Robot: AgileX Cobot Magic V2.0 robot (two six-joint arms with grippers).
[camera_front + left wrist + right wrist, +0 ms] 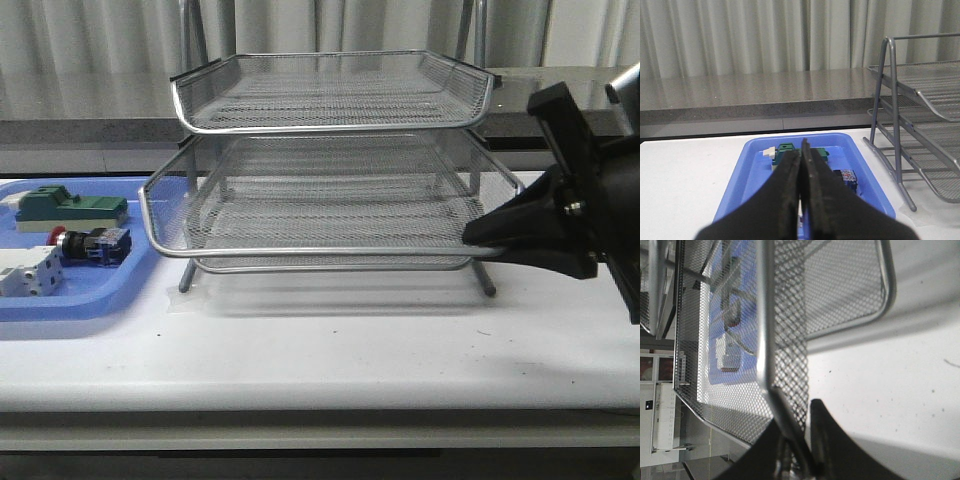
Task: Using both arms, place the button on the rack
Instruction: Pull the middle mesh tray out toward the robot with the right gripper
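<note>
The button [88, 243], with red cap, black body and blue rear block, lies in the blue tray [100, 300] left of the rack [330, 130]. In the left wrist view only its blue rear block [846, 177] shows beside the fingers. The rack's middle tray sticks out forward. My right gripper [470, 235] is shut on that tray's front rim at its right corner; the right wrist view shows the mesh wall [765, 315] between the jaws of the gripper [792, 400]. My left gripper [804, 146] is shut and empty, in front of the blue tray [755, 165]. It is outside the front view.
A green block [70, 205] and a white-grey block [30, 272] also lie in the blue tray. The green block [786, 150] shows behind the left fingers. The rack's legs [895, 150] stand just right of the tray. A grey ledge and curtain are behind.
</note>
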